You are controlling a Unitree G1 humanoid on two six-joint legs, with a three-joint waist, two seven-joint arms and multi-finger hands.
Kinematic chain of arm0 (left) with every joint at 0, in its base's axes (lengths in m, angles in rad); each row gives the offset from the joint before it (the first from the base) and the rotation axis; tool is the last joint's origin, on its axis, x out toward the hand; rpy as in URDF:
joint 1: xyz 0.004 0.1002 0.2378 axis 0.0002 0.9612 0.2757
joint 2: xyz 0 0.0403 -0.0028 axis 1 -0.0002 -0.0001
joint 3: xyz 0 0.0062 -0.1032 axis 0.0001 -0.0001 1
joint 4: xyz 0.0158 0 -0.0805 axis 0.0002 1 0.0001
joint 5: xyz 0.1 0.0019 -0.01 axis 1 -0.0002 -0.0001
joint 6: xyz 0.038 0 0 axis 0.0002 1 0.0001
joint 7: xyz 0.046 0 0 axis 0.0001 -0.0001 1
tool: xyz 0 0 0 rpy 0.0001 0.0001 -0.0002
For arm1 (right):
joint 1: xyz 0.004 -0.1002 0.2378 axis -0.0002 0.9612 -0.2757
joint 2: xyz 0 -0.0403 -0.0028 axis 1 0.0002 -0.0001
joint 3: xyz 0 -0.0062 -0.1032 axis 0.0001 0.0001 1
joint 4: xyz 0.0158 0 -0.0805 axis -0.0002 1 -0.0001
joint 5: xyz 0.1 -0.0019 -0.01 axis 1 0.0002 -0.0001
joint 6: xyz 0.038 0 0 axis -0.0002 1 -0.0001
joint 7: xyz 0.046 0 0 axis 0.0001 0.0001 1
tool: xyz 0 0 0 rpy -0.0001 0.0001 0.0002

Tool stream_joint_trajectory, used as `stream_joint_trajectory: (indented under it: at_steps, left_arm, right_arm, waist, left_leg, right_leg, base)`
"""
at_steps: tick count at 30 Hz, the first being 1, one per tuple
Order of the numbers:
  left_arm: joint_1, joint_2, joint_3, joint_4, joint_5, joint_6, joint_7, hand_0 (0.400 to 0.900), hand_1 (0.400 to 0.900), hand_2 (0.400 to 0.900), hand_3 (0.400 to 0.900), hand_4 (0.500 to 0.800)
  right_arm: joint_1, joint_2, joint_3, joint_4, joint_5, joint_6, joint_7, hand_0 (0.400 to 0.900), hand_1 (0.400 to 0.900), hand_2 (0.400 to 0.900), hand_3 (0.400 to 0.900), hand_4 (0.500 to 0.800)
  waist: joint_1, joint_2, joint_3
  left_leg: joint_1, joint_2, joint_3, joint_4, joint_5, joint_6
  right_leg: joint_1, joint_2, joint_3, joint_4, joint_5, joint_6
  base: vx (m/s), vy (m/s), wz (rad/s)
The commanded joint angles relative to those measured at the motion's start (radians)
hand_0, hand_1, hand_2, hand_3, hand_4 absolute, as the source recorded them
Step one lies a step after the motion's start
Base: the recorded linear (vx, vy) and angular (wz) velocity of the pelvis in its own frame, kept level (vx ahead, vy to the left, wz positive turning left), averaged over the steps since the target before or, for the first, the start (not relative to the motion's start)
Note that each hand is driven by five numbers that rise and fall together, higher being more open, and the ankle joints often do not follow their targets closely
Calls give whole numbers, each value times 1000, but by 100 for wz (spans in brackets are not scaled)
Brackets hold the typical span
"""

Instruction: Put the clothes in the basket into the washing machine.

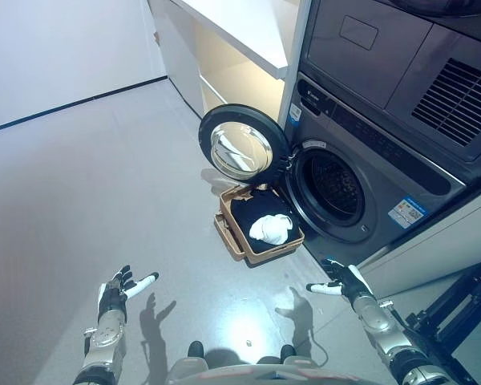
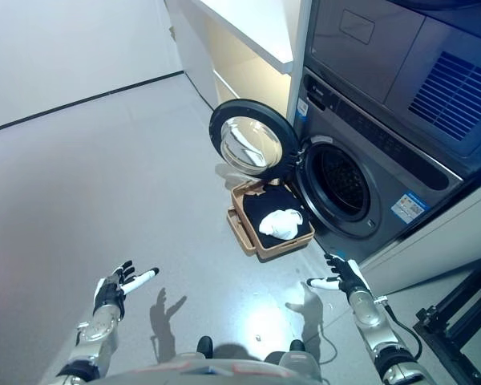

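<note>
A brown basket (image 1: pixel 234 239) sits on the grey floor just below the washing machine's round opening (image 1: pixel 334 191). Inside it lie a black garment (image 1: pixel 252 210) and a white cloth (image 1: pixel 270 229) on top. The machine's door (image 1: pixel 242 147) is swung wide to the left, above the basket. My left hand (image 1: pixel 116 291) hovers open at the lower left, well short of the basket. My right hand (image 1: pixel 341 279) is open at the lower right, in front of the machine and a little to the right of the basket. Neither hand holds anything.
A second grey appliance (image 1: pixel 401 56) is stacked above the washing machine. A white shelf unit (image 1: pixel 240 48) stands to the machine's left. A black frame (image 1: pixel 457 309) sits at the lower right beside a white panel (image 1: pixel 449 249).
</note>
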Motion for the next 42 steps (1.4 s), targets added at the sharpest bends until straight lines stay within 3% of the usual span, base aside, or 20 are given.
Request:
stream_joint_trajectory:
  at_steps: [1, 12, 23, 30, 34, 37, 39, 40, 42]
  left_arm:
    - [-57, 77, 11, 18, 9, -58, 23, 900, 900, 900, 900, 800]
    - [-49, 70, 17, 11, 0, -60, 20, 900, 900, 900, 900, 800]
    - [-46, 73, 13, -19, 17, -56, 29, 900, 900, 900, 900, 800]
    - [-27, 79, 31, -39, 8, -60, 29, 900, 900, 900, 900, 800]
    - [-35, 87, 41, -46, -11, -59, 29, 900, 900, 900, 900, 800]
    - [-40, 83, 40, -33, -21, -52, 21, 900, 900, 900, 900, 800]
    - [-47, 75, 36, -31, -45, -50, 10, 900, 900, 900, 900, 800]
    - [-59, 72, 38, -4, -62, -49, 8, 900, 900, 900, 900, 800]
    - [-66, 66, 25, -8, -68, -48, 7, 900, 900, 900, 900, 800]
  right_arm:
    - [-50, 5, 1, -33, -4, -66, -27, 900, 900, 900, 900, 800]
    - [-39, 3, -6, -39, -2, -66, -29, 900, 900, 900, 900, 800]
    - [-23, -7, -22, -50, -2, -59, -23, 900, 900, 900, 900, 800]
    - [-50, -10, -4, -62, -18, -52, -11, 900, 900, 900, 900, 800]
    - [-43, -37, 4, -78, -28, -54, 0, 900, 900, 900, 900, 800]
    - [0, -70, -8, -99, -14, -64, 13, 900, 900, 900, 900, 800]
    - [26, -92, -26, -117, -5, -66, 16, 900, 900, 900, 900, 800]
    - [36, -102, -39, -114, 3, -68, 14, 900, 900, 900, 900, 800]
    - [48, -115, -56, -112, 8, -69, 4, 900, 900, 900, 900, 800]
  waist:
    - [13, -35, -51]
    - [10, -31, -53]
    - [1, -34, -36]
    - [26, -24, -19]
    - [18, -18, -12]
    - [22, -26, 3]
    - [27, -33, 24]
    - [26, -37, 33]
    - [26, -32, 36]
  left_leg:
    - [-40, 37, -18, 117, -101, -11]
    - [-38, 40, -30, 106, -93, -13]
    - [-21, 27, -52, 69, -79, -2]
    - [-1, 27, -16, 104, -109, 10]
    - [-39, 45, -37, 168, -112, -3]
    - [-128, 82, -99, 315, -39, -28]
    - [-166, 68, -155, 389, 27, -21]
    - [-187, 66, -174, 395, 71, -22]
    - [-217, 101, -179, 311, 140, -24]
  right_leg:
    - [-72, -47, 14, 69, 57, 15]
    - [-61, -44, 7, 62, 53, 10]
    - [-100, -62, 10, 179, 2, 9]
    - [-130, -71, 17, 229, 3, 25]
    - [-134, -46, 17, 252, -40, -1]
    - [-117, 16, -4, 267, -82, -60]
    - [-100, 36, -20, 273, -90, -89]
    - [-95, 43, -30, 278, -100, -97]
    - [-86, 59, -46, 291, -127, -109]
  base:
    - [2, -9, -3]
    - [2, -6, 3]
    - [11, 12, 11]
    - [24, -7, -24]
    - [13, -125, 9]
    - [5, -295, 23]
    - [-17, -233, 28]
    - [14, -175, 39]
    - [75, -94, 38]
